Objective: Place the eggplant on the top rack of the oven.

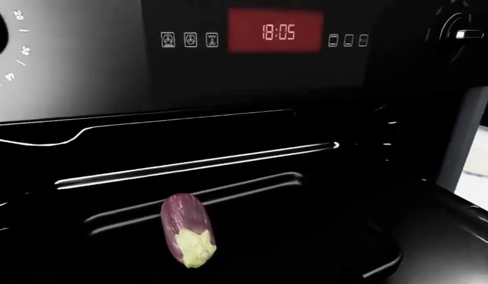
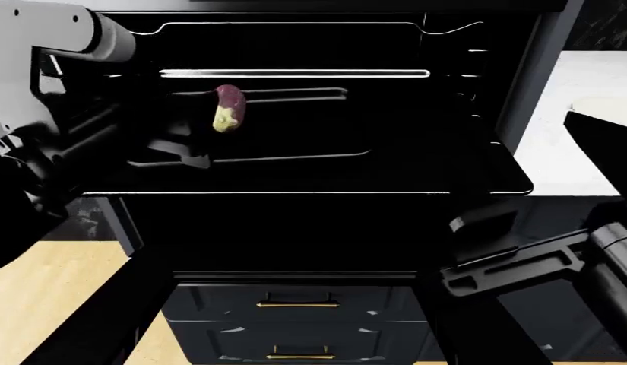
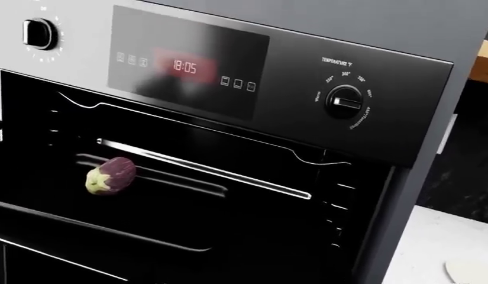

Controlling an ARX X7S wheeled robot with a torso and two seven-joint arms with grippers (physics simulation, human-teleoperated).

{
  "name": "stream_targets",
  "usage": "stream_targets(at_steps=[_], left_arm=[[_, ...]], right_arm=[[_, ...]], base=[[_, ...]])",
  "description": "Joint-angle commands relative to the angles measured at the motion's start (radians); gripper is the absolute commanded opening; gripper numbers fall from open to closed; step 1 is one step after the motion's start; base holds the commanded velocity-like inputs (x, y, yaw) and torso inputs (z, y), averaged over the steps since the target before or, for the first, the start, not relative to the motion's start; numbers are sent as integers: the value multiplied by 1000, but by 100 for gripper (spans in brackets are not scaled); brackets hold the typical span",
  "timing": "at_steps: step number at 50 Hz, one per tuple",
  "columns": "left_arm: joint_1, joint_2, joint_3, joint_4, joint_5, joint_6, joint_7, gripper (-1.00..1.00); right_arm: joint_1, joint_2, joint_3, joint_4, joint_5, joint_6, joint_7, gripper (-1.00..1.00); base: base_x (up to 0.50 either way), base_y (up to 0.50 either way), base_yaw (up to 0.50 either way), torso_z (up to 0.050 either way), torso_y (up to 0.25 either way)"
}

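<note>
1. Left gripper point(image 2: 182, 156): I see its dark fingers just left of the eggplant inside the oven cavity; I cannot tell how wide they stand. Right gripper point(image 2: 495, 251): I see it outside the oven, in front of it at the right; its opening is also unclear.
2. Oven point(image 3: 354, 65): door point(image 2: 501, 179) dropped open, red display point(image 1: 277, 31) reading 18:05.
3. Top rack point(image 1: 196, 164): dark rack with shiny edges in the oven cavity.
4. Eggplant point(image 1: 187, 229): at the oven's left side, in front of the bright bar at the back, stem cap facing outward.

Dark drawers point(image 2: 292, 319) with brass handles; wooden floor point(image 2: 49, 296); pale countertop point(image 2: 587, 99).
</note>
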Motion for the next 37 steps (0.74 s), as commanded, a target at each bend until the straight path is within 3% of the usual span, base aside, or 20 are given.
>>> stream_targets(at_steps=[1,11,15,19,30,37], left_arm=[[36,-58,-73,105,-96,36,-35,100],[138,-141,-181,221,-149,93,-16,100],[195,-175,-238,265,-168,122,-10,100],[250,-195,-285,296,-196,147,-2,100],[438,-253,-520,400,-254,221,37,100],[534,-252,-680,467,-235,230,50,100]], right_arm=[[183,-9,-9,8,117,23,59,100],[224,14,-3,-34,137,-2,78,100],[339,19,-59,-45,171,-41,116,100],[347,21,-38,-45,171,-39,116,100],[477,79,-10,-46,247,-48,117,100],[706,172,-94,-46,373,-55,117,100]], base=[[0,0,0,0,0],[0,0,0,0,0],[0,0,0,0,0],[0,0,0,0,0],[0,0,0,0,0],[0,0,0,0,0]])
